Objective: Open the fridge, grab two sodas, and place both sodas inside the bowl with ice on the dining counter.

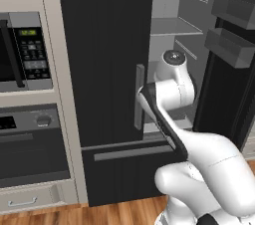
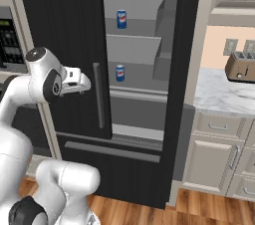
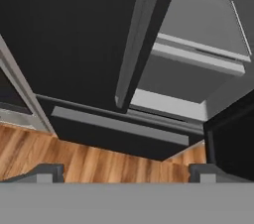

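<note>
Your gripper [image 3: 126, 171] has its two dark fingertips [image 3: 47, 171] spread wide apart with nothing between them, looking down the front of the fridge [image 2: 64, 45]. The fridge is tall and black; its left door is shut, carrying a long grey vertical bar handle [image 2: 99, 94], and its right door [image 2: 179, 84] is swung open, so you can see the grey shelved interior. Two sodas stand upright inside, small blue-and-white cans with a touch of red: the upper soda [image 2: 121, 19] on a higher shelf, the lower soda [image 2: 120, 72] on the shelf beneath it, almost directly below. Under the doors you'll see the bottom drawer [image 2: 112, 152] with its horizontal grey bar. Left of the fridge sit a microwave [image 1: 22, 52] and oven [image 1: 30, 142] in beige framing; to the right, a toaster [image 2: 240, 67] rests on a marble counter [image 2: 221, 94].
</note>
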Available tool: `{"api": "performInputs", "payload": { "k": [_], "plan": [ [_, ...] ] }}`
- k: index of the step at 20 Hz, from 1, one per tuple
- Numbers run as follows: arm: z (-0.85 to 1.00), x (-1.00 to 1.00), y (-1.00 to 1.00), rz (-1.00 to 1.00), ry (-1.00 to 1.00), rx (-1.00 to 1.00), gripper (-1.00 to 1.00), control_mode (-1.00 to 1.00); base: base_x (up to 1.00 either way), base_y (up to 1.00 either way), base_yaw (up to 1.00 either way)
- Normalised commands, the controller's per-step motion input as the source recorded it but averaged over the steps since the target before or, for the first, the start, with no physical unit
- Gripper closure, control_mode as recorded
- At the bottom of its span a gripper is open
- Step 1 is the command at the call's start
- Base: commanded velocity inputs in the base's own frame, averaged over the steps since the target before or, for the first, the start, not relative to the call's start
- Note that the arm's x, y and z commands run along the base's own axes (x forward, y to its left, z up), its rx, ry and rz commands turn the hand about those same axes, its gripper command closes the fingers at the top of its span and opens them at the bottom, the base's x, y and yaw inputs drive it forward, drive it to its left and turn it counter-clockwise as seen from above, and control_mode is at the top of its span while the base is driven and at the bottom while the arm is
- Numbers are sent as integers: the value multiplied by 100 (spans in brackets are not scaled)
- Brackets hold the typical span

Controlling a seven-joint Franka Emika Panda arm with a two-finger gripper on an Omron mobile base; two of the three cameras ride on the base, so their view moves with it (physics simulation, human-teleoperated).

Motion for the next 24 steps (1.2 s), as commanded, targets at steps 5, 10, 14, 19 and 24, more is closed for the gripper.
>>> {"api": "performInputs", "payload": {
  "k": [5, 10, 14, 19, 24],
  "plan": [
    [-2, 64, -2, -1, -1, 6, -100, -100, 0, 0, 0],
    [-10, 79, -1, 0, 0, 11, -100, -100, 0, 0, 0],
    [-26, 64, -1, 0, 0, 15, -100, -100, 0, 0, 0],
    [-22, 59, -2, -4, 0, 6, -100, -100, 0, 0, 0],
    [-12, 57, 0, -7, -1, 0, -100, -100, 0, 0, 0]
  ]
}}
